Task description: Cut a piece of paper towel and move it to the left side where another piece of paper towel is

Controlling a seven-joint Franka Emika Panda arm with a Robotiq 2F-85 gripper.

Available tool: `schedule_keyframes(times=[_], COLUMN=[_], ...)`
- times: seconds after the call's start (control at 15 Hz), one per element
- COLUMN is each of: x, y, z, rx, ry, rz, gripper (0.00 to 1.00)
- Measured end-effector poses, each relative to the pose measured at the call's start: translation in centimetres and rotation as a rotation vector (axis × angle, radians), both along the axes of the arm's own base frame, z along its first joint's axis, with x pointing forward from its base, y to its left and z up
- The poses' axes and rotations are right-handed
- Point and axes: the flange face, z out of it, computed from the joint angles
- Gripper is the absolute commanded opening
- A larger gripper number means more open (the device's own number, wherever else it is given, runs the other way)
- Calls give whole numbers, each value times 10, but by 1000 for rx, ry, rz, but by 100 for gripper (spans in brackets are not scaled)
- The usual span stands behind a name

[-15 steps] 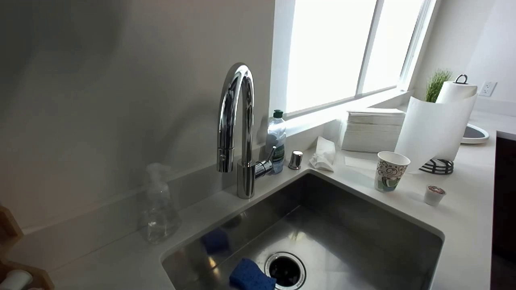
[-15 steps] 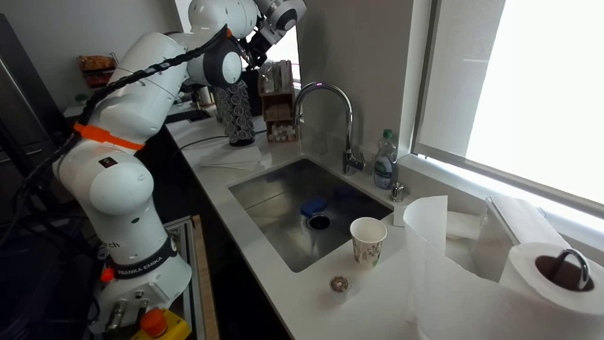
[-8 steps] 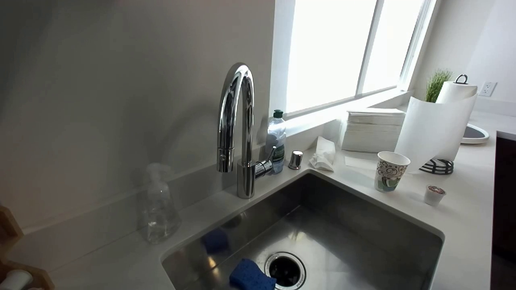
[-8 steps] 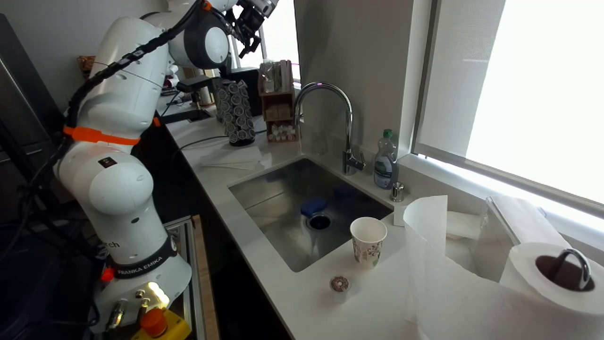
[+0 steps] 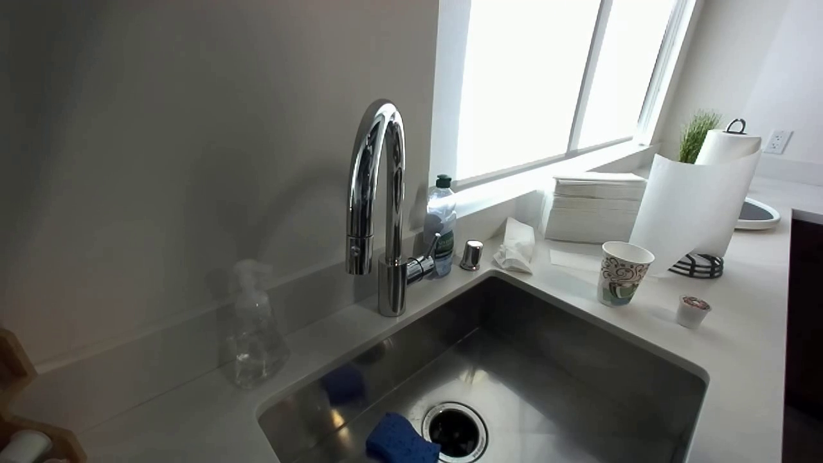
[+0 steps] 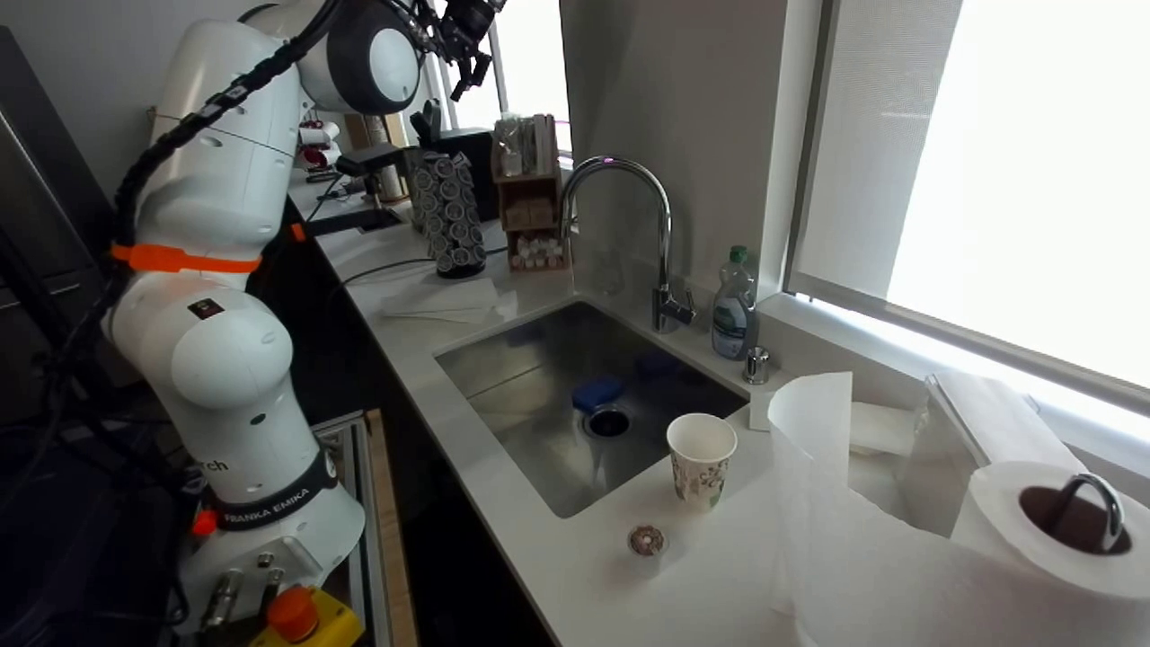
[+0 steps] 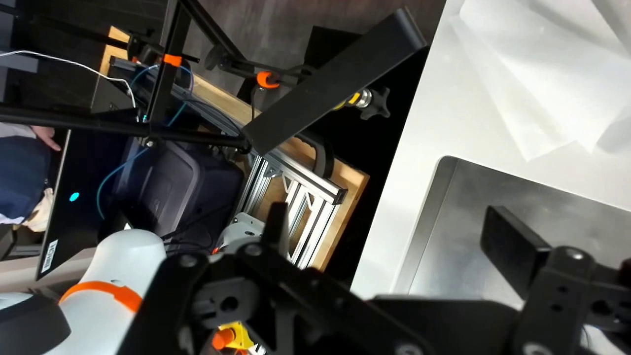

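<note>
A limp white sheet of paper towel (image 5: 681,206) stands out in a curve from the thick white roll (image 5: 723,149) on its black stand. The same sheet (image 6: 889,566) and roll (image 6: 993,512) show at the lower right of an exterior view. Flat white paper towel pieces (image 6: 454,301) lie on the counter beyond the sink; they also show at the wrist view's upper right (image 7: 547,84). My gripper (image 6: 471,79) is high up, above the coffee pod rack and far from the roll. In the wrist view my gripper (image 7: 387,222) has its fingers wide apart with nothing between them.
The sink (image 6: 503,377) holds a blue sponge (image 6: 597,393). A tall faucet (image 6: 663,225) and a soap bottle (image 6: 735,305) stand behind it. A paper cup (image 6: 701,463) and coffee pod (image 6: 647,541) stand before the roll. A pod rack (image 6: 449,216) stands on the far counter.
The arm has drawn back and up, and my gripper has shifted left and slightly up in an exterior view. The paper towel sheet, roll and flat pieces have not moved.
</note>
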Motion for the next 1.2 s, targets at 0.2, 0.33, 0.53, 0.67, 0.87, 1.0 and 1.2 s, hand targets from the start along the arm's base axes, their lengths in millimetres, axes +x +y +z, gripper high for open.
schedule_keyframes(times=[0.2, 0.33, 0.53, 0.67, 0.87, 1.0, 1.2], x=[-2, -4, -8, -16, -29, -29, -22], y=[-3, -9, -36, -63, -107, -132, -164], z=[-12, -18, -9, 11, 47, 67, 84], rx=[-42, -76, -144, -198, -278, -282, -224], ry=[-44, -89, -163, -224, -330, -447, -624], rz=[104, 193, 311, 379, 471, 500, 456], gripper=[100, 100, 100, 100, 100, 100, 100])
